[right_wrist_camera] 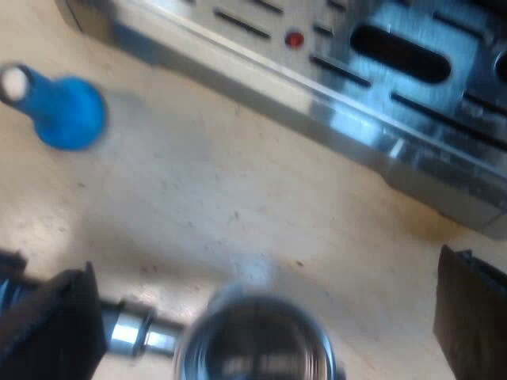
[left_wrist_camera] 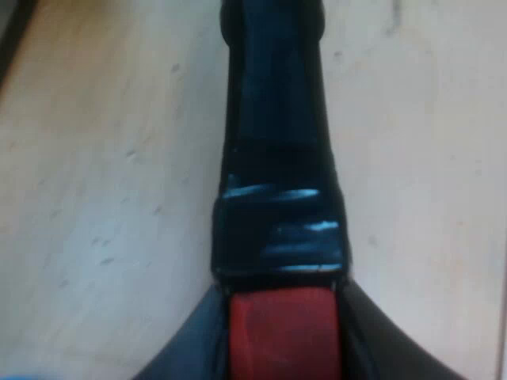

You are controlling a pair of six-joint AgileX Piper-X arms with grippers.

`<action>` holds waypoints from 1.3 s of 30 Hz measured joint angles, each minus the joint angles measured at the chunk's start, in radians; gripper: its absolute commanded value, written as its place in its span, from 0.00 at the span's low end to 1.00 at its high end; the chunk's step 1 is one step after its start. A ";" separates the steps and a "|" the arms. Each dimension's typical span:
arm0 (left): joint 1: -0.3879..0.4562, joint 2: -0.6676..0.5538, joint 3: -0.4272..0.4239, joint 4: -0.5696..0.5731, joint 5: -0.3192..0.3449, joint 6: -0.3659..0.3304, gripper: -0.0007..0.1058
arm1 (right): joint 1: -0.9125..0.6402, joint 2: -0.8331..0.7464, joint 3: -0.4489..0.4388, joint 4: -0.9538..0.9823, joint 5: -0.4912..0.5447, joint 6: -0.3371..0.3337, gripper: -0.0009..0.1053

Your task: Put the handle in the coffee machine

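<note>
Left gripper (left_wrist_camera: pixel 285 348) clamped on red end (left_wrist_camera: pixel 283 328) of the holder's dark handle (left_wrist_camera: pixel 273 119); right gripper (right_wrist_camera: pixel 257 317) spread wide, nothing held, w/ the holder (right_wrist_camera: pixel 253 344) basket between its fingers. Holder sits low over table (right_wrist_camera: pixel 238 198), near the espresso machine (right_wrist_camera: pixel 356 71) base, not yet locked in; blue tamper (right_wrist_camera: pixel 67 111) well apart. Next, prob.: firm grip, basket level, raise to the machine's front clear of the base edge, then twist to lock.

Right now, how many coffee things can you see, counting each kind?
espresso machine: 1
metal holder with a red-ended handle: 1
blue tamper: 1
Total: 3
</note>
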 measured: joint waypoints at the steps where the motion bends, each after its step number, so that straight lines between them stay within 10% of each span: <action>1: 0.029 0.000 0.000 0.007 -0.001 0.013 0.01 | 0.000 -0.014 0.000 0.000 0.000 0.002 0.82; 16: 0.395 -0.028 -0.067 0.171 0.054 0.143 0.01 | 0.272 -0.053 0.053 -0.170 0.358 0.079 0.82; 39: 0.552 -0.028 -0.099 0.233 0.082 0.261 0.01 | 0.386 -0.053 0.291 -0.484 0.513 0.098 0.82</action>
